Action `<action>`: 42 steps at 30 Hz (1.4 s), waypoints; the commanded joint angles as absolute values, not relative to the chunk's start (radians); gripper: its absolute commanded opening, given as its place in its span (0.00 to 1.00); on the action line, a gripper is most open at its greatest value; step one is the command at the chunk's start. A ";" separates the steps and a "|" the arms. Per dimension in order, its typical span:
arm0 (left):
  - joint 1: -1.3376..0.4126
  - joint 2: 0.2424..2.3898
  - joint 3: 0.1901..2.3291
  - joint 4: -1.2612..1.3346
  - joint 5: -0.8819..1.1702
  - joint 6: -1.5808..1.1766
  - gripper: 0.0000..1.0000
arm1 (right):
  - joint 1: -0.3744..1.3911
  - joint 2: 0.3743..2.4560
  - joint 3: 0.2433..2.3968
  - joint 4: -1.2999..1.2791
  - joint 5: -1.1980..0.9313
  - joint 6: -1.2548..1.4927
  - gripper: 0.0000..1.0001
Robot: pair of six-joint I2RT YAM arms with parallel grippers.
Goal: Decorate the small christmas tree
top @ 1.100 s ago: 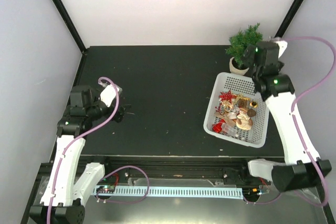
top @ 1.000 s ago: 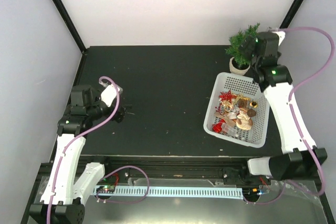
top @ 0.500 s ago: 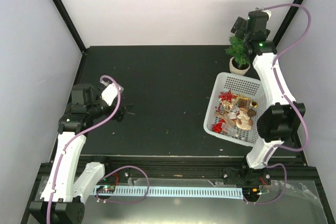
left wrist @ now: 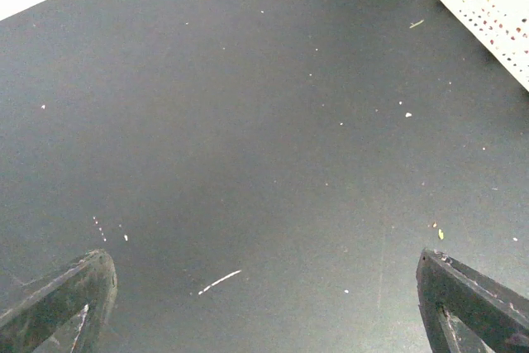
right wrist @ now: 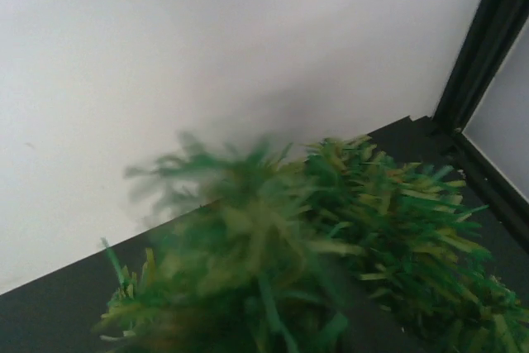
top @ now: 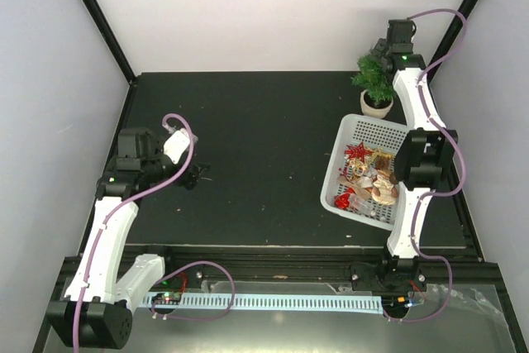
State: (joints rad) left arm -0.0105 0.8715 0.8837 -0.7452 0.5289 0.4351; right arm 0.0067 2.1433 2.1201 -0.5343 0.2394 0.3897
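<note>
The small christmas tree (top: 374, 80) stands upright at the table's far right corner, its long axis vertical. My right gripper (top: 381, 45) hovers just beyond its top, and I cannot tell how its jaws stand. My left gripper (top: 196, 175), jaws spread wide, is well apart near the left edge.

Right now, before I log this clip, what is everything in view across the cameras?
small christmas tree: one, green in a white pot, far right corner of the table, just beyond the basket
white basket: one, white perforated plastic, right side of the table
red star ornament: one, red, inside the basket
other ornaments: a heap, too jumbled to count, gold, brown and red, inside the basket
table: one, black
left gripper: open, over bare table on the left
right gripper: raised by the treetop, fingers not visible
</note>
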 commanded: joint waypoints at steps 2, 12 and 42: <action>-0.014 0.874 0.912 -0.708 0.571 0.436 0.99 | 0.024 2.098 2.157 -0.571 0.098 0.338 0.01; -0.014 0.792 0.943 -0.704 0.484 0.448 0.99 | 0.265 1.800 1.861 -0.400 0.130 0.207 0.01; -0.014 0.647 1.070 -0.806 0.410 0.393 0.99 | 0.790 1.631 1.508 -0.402 0.171 0.261 0.01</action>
State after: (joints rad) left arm -0.0105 0.6556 1.0523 -0.7807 0.3904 0.4229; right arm 0.7746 1.6691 1.5173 -0.4431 0.1921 0.2306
